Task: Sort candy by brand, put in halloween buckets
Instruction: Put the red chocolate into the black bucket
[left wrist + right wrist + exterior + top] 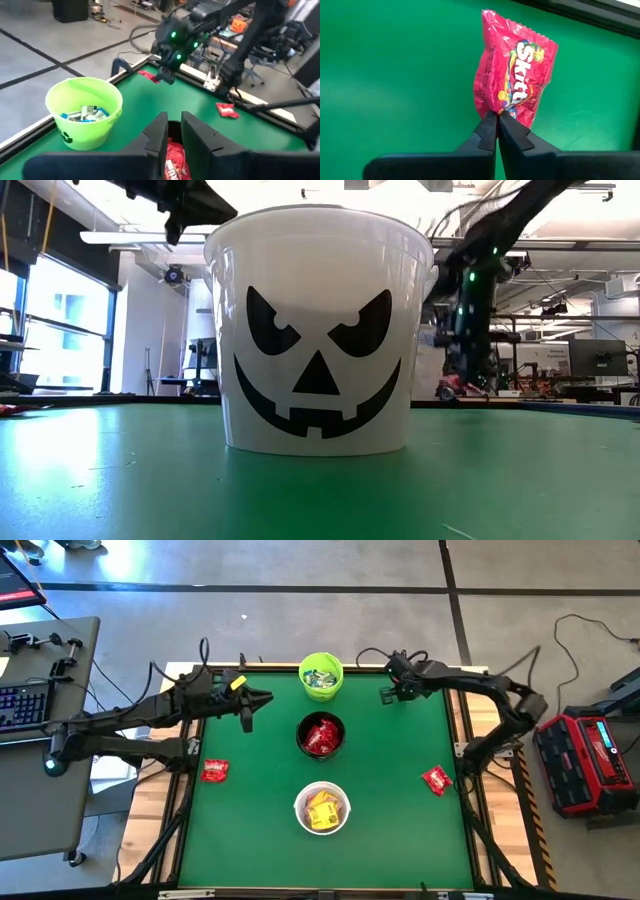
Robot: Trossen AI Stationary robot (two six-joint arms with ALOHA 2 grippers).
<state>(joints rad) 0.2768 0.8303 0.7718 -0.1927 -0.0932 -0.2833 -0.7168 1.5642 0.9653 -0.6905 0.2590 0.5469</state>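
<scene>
Three buckets stand in a row down the table's middle. The lime green one [304, 671] at the far end holds pale packets. The black one [300, 736] holds red candy, and the white one [297, 808] holds yellow candy. My right gripper [498, 114], right of the green bucket [85, 135], is shut on a red candy packet [512, 65] above the table. My left gripper [174, 120] hovers high, left of the green and black buckets, with nothing in the narrow gap between its fingers. My left gripper is empty. The fingers point almost level toward the table's right. My right gripper pinches the red packet's bottom edge [504, 107] between its two fingertips. The fingers slant steeply down from above. The packet hangs beyond the tips, crumpled at the pinch and clear of the green tabletop.
One loose red packet [215, 770] lies on the table's left rim, and another [437, 780] lies near its right edge. The white bucket [320, 330] fills the low view. Green tabletop lies open between the bucket row and both side edges.
</scene>
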